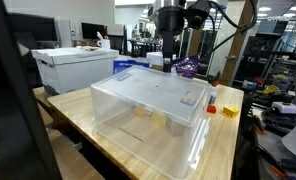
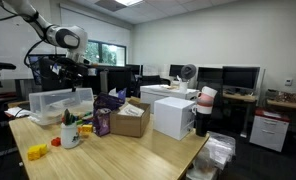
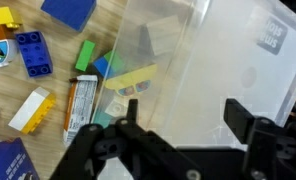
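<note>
My gripper is open and empty. It hangs above one end of a large clear plastic bin turned upside down on the wooden table. In the wrist view the bin's clear wall fills the right half. Left of it lie loose toys: a blue brick, a green block, a yellow-and-white block, a flat white packet and a yellow piece. In the first exterior view the gripper hovers over the bin's far end.
A purple bag, a red piece and a yellow brick lie beside the bin. A white chest stands behind the table. A cardboard box, a white box and a cup share the table.
</note>
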